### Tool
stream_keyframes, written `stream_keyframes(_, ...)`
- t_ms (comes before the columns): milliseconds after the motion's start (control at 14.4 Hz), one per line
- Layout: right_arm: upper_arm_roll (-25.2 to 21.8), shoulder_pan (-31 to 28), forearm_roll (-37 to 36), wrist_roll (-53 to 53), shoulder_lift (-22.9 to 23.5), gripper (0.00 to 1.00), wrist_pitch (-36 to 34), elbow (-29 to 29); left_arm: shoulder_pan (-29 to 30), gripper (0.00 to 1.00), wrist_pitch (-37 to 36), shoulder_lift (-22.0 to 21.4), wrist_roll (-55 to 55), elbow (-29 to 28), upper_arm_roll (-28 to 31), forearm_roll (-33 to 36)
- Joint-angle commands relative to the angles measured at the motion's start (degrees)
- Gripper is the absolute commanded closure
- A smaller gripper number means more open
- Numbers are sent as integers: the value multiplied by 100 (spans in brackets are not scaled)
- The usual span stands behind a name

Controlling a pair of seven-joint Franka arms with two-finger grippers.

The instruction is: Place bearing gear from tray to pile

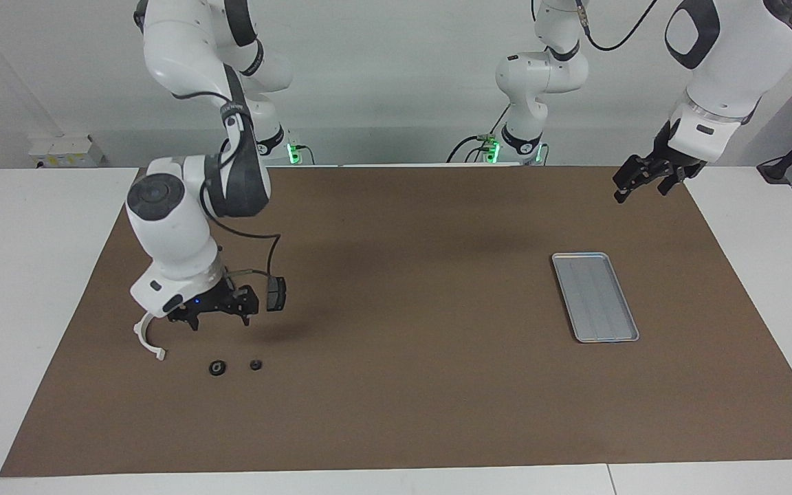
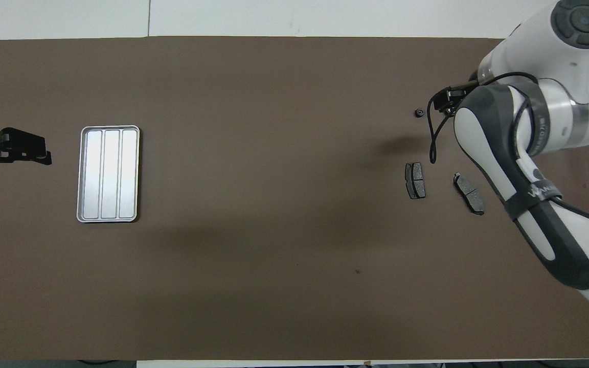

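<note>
Arms first: the left gripper point(image 1: 643, 180) hangs over the brown mat point(image 1: 410, 412) at the left arm's end, its fingers apart and empty; that arm waits. The silver tray point(image 1: 595, 297) lies flat on the mat with nothing in it, its long axis running away from the robots.

Toward the right arm's end, you find two dark brake pads point(image 2: 415, 180) point(image 2: 469, 192), long axes also running roughly away from the robots. The facing view shows only one; the overhead view shows both.

The right arm bends down steeply. The right gripper point(image 1: 216, 315) hangs above the mat over the pile, fingers spread, holding nothing. The white bracket point(image 1: 148, 337) shows only in the facing view.

Farthest out, the round bearing gear point(image 1: 216, 368) lies flat beside a smaller black round piece point(image 1: 256, 364). Neither shows a long axis. Overhead, you see only the smaller piece.
</note>
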Motion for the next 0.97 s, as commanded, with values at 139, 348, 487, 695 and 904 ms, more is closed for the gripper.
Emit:
stream_keyframes(139,105,-107,254,-147,-1775,0,-939,-946,-7,0,-88,-88,15,-32,1,26)
stream_keyframes(348,9,-72,597,-260,-2382,0,-1889,-937,-7,0,-79,-88,15,-32,1,18)
stream_keyframes(487,-333,-11,711,-794,-2515,0,-2128,-902,-7,0,-88,-88,15,-32,1,26)
stream_keyframes(695,-554,7,712,-956,-2655,0,-2419,-841,-7,0,-79,-88,15,-32,1,18)
stream_keyframes(904,-554,16,694,-527,-2665,0,-2481,-779,-7,0,-79,-88,15,-32,1,26)
